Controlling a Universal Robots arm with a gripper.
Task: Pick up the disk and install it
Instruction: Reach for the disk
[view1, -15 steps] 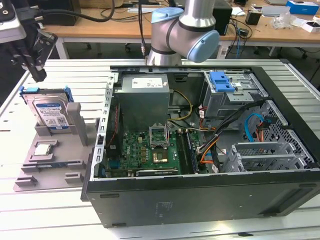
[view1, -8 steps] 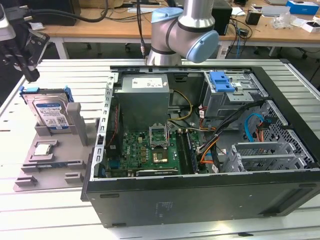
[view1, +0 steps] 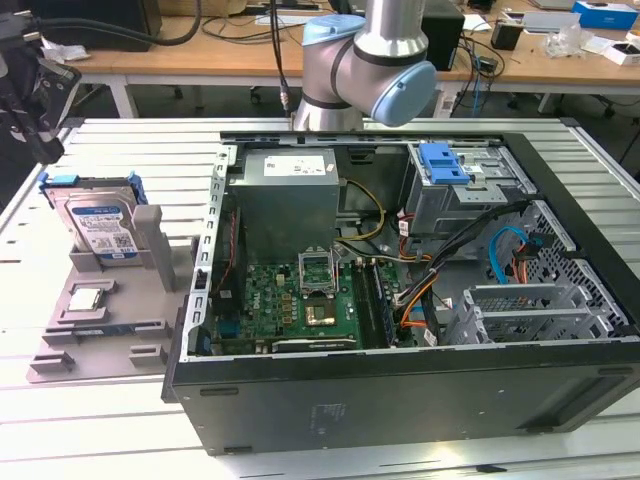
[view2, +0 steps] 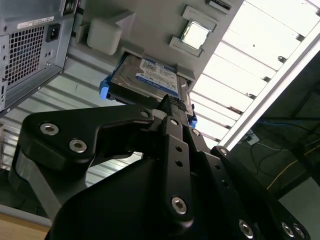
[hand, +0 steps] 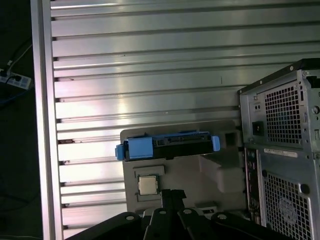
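Flat silver disk (view1: 97, 224) with blue plastic rails leans in grey holder (view1: 120, 322).

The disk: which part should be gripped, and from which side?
Grip the disk across its thin body at the free upper edge, coming from above. It stands tilted in the slot of the grey holder, its lower edge seated there, and a grey post flanks one side, so the top looks most open.

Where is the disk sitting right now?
The disk stands propped in the grey holder at the exterior view's left, beside the open computer case.
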